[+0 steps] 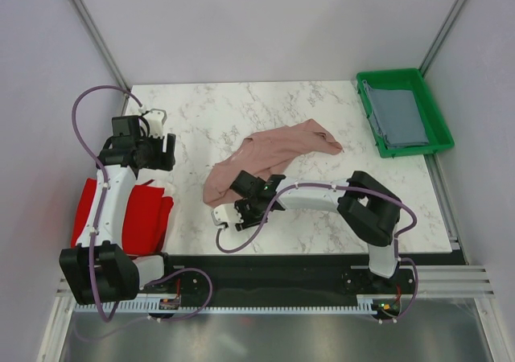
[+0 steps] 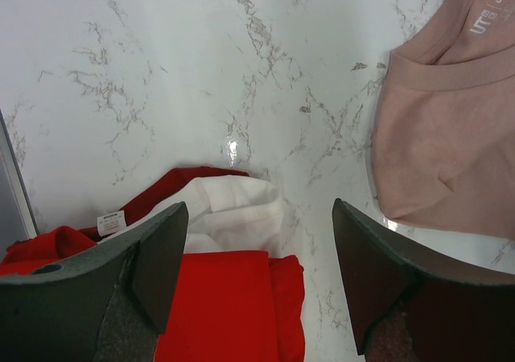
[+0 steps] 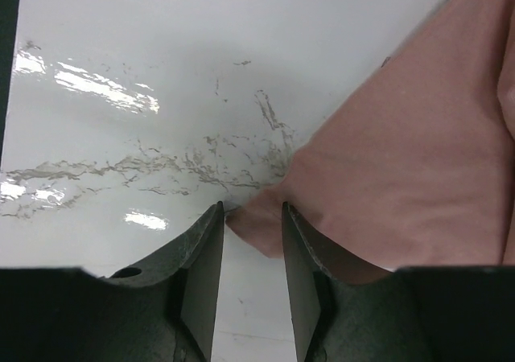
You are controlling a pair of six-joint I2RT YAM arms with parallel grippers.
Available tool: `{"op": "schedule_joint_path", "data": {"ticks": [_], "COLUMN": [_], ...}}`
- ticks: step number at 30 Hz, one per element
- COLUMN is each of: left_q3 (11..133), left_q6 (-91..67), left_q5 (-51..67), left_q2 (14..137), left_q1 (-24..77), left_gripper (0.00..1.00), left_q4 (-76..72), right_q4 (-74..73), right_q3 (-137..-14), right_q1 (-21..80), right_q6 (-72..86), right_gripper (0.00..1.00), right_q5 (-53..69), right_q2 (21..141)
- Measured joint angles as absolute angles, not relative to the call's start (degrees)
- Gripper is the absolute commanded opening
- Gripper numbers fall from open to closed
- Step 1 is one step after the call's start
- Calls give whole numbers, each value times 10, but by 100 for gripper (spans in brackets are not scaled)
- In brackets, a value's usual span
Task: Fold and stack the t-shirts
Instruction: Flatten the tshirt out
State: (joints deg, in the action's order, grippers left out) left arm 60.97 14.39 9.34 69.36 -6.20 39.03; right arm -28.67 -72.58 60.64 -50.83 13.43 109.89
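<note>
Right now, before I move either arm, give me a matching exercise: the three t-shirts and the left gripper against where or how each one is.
Column one:
1. pink t-shirt
2. red t-shirt
3. grey-blue t-shirt
4. left gripper

Column two:
A. lying in the green tray
B. open, holding nothing
C. crumpled in the middle of the table
D. at the table's left edge

Pairs: 1-C, 2-D, 3-A, 4-B

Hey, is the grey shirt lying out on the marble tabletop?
No, the grey-blue t-shirt lies inside the green tray at the table's far right corner.
</note>
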Motion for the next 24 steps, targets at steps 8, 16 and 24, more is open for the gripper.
{"op": "schedule_joint_path", "data": {"ticks": [8,16,24], "left_q3": [610,610,623], "left_q6": [144,144,144], "left_q5": [93,93,91], "left_q2": [694,694,694], "left_q1": [-62,-62,-62], "left_gripper": [80,80,80], "left_q4": [389,389,389], "right_q4": [-286,-291,-308], "right_q3": [-733,-747,-915], "right_q1": [606,600,560], "right_q6": [-509,-490,-456], "right_gripper": [12,0,0], "right_q5": [130,112,86], "right_q2": [1107,1107,1063]}}
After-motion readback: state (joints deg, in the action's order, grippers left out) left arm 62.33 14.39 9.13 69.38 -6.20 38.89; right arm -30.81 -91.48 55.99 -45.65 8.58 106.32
